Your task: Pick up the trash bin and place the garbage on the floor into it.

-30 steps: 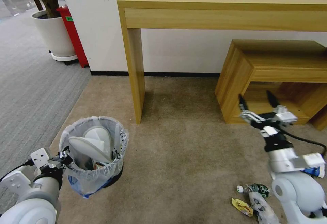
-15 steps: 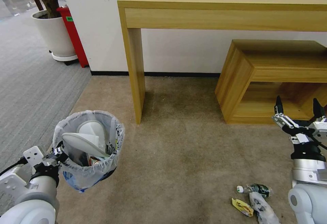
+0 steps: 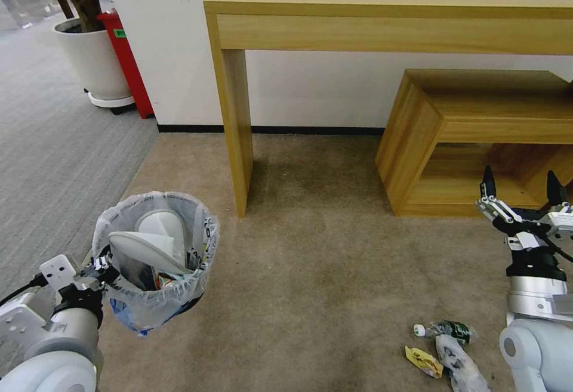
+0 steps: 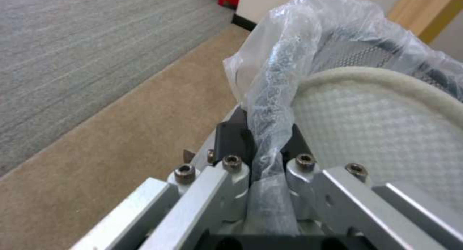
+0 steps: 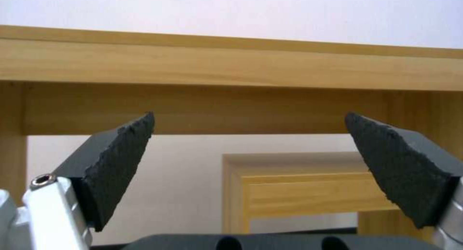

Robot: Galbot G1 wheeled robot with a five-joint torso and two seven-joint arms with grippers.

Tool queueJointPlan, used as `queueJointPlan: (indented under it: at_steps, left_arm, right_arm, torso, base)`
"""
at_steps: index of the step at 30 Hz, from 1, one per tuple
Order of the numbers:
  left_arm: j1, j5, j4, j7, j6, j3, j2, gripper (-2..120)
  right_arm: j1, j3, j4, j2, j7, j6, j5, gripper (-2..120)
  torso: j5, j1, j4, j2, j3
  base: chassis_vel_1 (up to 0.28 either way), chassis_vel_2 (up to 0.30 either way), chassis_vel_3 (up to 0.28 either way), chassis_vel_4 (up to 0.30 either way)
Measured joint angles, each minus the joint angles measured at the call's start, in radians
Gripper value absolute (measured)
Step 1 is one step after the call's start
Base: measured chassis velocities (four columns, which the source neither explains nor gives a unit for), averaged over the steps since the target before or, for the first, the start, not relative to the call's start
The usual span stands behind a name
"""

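The trash bin (image 3: 156, 261), black with a crinkly whitish bag, hangs just above the floor (image 3: 310, 261) at the lower left, with white slippers (image 3: 149, 243) and wrappers inside. My left gripper (image 3: 102, 265) is shut on the bin's bagged rim (image 4: 270, 134); the slipper's sole (image 4: 376, 127) lies right beside it. Garbage lies on the carpet at the lower right: a green-labelled bottle (image 3: 447, 330), a yellow wrapper (image 3: 424, 361) and a clear crumpled wrapper (image 3: 459, 368). My right gripper (image 3: 520, 192) stands open and empty, raised above and to the right of that litter, its pads (image 5: 120, 163) wide apart.
A tall wooden console table (image 3: 388, 16) stands against the wall, its leg (image 3: 236, 123) just behind the bin. A low wooden shelf unit (image 3: 483, 135) sits at the right, close behind my right gripper. Grey striped carpet, a potted plant (image 3: 89, 52) and a red box (image 3: 125, 61) are far left.
My right arm swung to the right, still open. The left gripper carried the bin slightly up, then held still. The view shifted a little.
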Motion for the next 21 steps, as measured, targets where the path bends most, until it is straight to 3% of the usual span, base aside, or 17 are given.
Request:
queueJointPlan:
  at_steps: [21]
  left_arm:
    - [-0.003,0.011,0.007,0.004,-0.005,0.001,0.008,3]
  right_arm:
    - [0.018,0.011,-0.01,-0.002,0.005,0.0,0.005,100]
  torso:
    - [0.0,0.0,-0.0001,0.0,0.0]
  base:
    - [-0.094,-0.081,-0.093,-0.091]
